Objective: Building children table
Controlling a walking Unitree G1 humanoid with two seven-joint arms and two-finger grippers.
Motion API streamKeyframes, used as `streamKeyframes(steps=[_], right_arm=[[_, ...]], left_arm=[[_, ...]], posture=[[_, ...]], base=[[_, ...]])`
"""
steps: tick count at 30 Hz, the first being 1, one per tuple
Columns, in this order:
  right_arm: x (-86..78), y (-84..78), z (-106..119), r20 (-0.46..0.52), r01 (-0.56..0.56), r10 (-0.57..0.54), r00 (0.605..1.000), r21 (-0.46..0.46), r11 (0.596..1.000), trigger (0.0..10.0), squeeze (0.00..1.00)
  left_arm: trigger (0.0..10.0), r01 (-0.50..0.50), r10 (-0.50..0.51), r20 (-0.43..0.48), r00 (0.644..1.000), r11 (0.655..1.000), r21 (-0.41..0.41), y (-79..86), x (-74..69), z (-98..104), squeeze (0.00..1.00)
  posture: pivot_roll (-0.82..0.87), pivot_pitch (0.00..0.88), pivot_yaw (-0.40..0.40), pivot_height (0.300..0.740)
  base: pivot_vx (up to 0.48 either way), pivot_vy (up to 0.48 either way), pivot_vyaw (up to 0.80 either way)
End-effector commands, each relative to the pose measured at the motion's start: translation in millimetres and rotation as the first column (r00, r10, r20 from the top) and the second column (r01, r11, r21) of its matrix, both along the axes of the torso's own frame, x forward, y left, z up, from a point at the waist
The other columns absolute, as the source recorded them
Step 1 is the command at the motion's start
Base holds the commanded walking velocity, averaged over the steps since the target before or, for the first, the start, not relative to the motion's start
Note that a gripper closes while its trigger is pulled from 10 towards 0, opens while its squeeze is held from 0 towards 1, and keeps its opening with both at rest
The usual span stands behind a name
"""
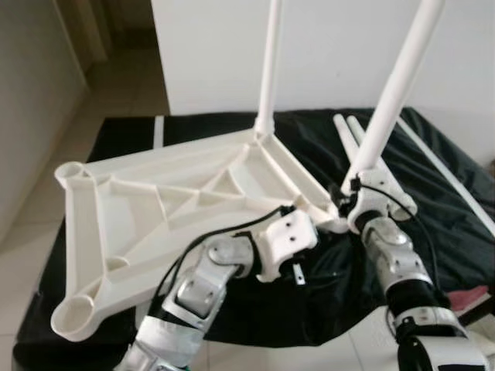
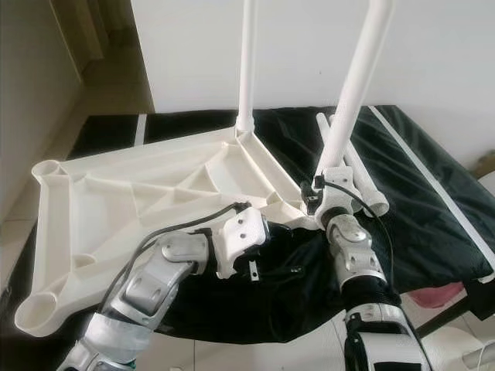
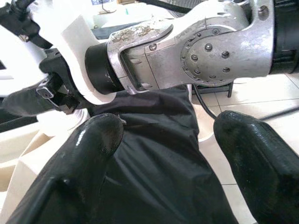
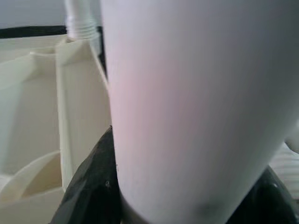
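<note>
Left eye view: right tool (image 1: 357,188) clamps tilted white leg (image 1: 394,93) at tabletop (image 1: 155,209) near corner; left tool (image 3: 163,154) open, empty, over black cloth (image 1: 309,301).

Smooth white plastic tabletop (image 1: 131,209) and matt legs (image 1: 398,77) lie on creased black cloth (image 1: 456,224); fingers (image 3: 93,140) glossy.

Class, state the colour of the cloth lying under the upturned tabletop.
Black; the cloth shows best in the right eye view.
</note>
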State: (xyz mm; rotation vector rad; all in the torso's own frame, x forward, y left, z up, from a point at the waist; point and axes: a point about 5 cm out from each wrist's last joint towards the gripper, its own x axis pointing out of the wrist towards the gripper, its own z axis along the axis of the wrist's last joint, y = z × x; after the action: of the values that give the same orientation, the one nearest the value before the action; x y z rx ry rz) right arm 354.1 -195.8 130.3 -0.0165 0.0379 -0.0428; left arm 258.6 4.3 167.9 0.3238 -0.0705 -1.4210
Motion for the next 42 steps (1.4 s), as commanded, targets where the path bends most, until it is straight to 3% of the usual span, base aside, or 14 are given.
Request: streamKeyframes(steps=[1, 6, 7, 8, 9, 10, 14, 25, 26, 29, 37, 38, 41, 42], right_arm=[[-4.2, -8.9, -12, -0.063, 0.071, -0.07, 0.996, 0.014, 0.997, 10.0, 0.0], [-6.4, 0.3, -11, -0.045, 0.179, -0.178, 0.983, 0.034, 0.983, 10.0, 0.0], [-9.6, 6.2, -13, -0.049, 0.273, -0.271, 0.961, 0.053, 0.96, 10.0, 0.0], [-9.6, 6.2, -13, -0.049, 0.273, -0.271, 0.961, 0.053, 0.96, 10.0, 0.0], [-11.1, 19.7, -15, -0.068, 0.301, -0.296, 0.953, 0.073, 0.951, 10.0, 0.0], [-9.7, 32.7, -15, -0.071, 0.268, -0.262, 0.962, 0.095, 0.959, 10.0, 0.0], [-7.2, 45.5, -10, -0.056, 0.202, -0.197, 0.979, 0.1, 0.974, 10.0, 0.0], [-13.6, 49.4, -9, -0.047, 0.216, -0.212, 0.976, 0.086, 0.973, 10.0, 0.0], [-14.5, 48.0, -7, -0.038, 0.218, -0.215, 0.976, 0.096, 0.971, 10.0, 1.0], [-16.9, 45.1, 1, 0.025, 0.206, -0.209, 0.978, 0.108, 0.973, 10.0, 1.0], [-18.8, 44.8, 7, 0.072, 0.136, -0.145, 0.987, 0.114, 0.984, 10.0, 1.0], [-19.1, 28.5, 12, 0.103, 0.068, -0.076, 0.992, 0.085, 0.994, 10.0, 1.0], [-19.0, 21.2, 14, 0.112, 0.04, -0.047, 0.993, 0.068, 0.997, 10.0, 1.0], [-18.3, 14.8, 16, 0.113, -0.001, -0.004, 0.994, 0.043, 0.999, 10.0, 0.0]], left_arm=[[10.0, -0.108, 0.108, 0.02, 0.994, 0.994, -0.019, 1.3, 5.8, 0, 0.0], [10.0, -0.113, 0.113, 0.021, 0.993, 0.993, -0.02, 2.1, 5.7, 0, 0.0], [10.0, -0.115, 0.116, 0.024, 0.993, 0.993, -0.021, 2.1, 6.2, 1, 0.0], [10.0, -0.115, 0.116, 0.024, 0.993, 0.993, -0.021, 2.1, 6.2, 1, 0.0], [10.0, -0.116, 0.117, 0.026, 0.993, 0.993, -0.022, 2.3, 6.5, 2, 0.0], [10.0, -0.115, 0.115, 0.027, 0.993, 0.993, -0.021, 2.2, 6.4, 3, 0.0], [10.0, -0.109, 0.109, 0.028, 0.994, 0.994, -0.017, 2.1, 5.8, 2, 0.0], [10.0, -0.098, 0.098, 0.023, 0.995, 0.995, -0.009, 2.9, 4.3, 2, 0.0], [10.0, -0.097, 0.097, 0.022, 0.995, 0.995, -0.007, 2.8, 4.1, 1, 0.0], [10.0, -0.086, 0.086, 0.022, 0.996, 0.996, -0.005, 1.0, 3.2, 1, 0.0], [10.0, -0.08, 0.08, 0.022, 0.997, 0.997, -0.005, -0.6, 2.8, 1, 0.0], [10.0, -0.079, 0.079, 0.024, 0.997, 0.997, -0.006, -0.8, 3.2, 1, 0.0], [10.0, -0.079, 0.079, 0.025, 0.997, 0.997, -0.006, 0.0, 3.4, 2, 0.0], [10.0, -0.081, 0.081, 0.026, 0.996, 0.997, -0.006, 0.5, 3.9, 2, 0.0]], posture=[[0.04, 0.0, -0.046, 0.74], [0.04, 0.0, -0.051, 0.74], [0.05, 0.0, -0.052, 0.74], [0.05, 0.0, -0.052, 0.74], [0.05, 0.0, -0.044, 0.74], [0.05, 0.0, -0.039, 0.74], [0.05, 0.0, -0.036, 0.74], [0.04, 0.0, -0.018, 0.74], [0.04, 0.0, -0.017, 0.74], [0.03, 0.0, -0.016, 0.74], [0.03, 0.0, -0.014, 0.74], [0.02, 0.0, -0.02, 0.74], [0.02, 0.0, -0.02, 0.74], [0.02, 0.0, -0.023, 0.74]], base=[[0.0, 0.0, 0.0], [0.0, 0.0, 0.0], [0.0, 0.0, 0.0], [0.0, 0.0, 0.0], [0.0, 0.0, 0.0], [0.0, 0.0, 0.0], [0.0, 0.0, 0.0], [0.0, 0.0, 0.0], [0.0, 0.0, 0.0], [0.0, 0.0, 0.0], [0.0, 0.0, 0.0], [0.0, 0.0, 0.0], [0.0, 0.0, 0.0], [0.0, 0.0, 0.0]])
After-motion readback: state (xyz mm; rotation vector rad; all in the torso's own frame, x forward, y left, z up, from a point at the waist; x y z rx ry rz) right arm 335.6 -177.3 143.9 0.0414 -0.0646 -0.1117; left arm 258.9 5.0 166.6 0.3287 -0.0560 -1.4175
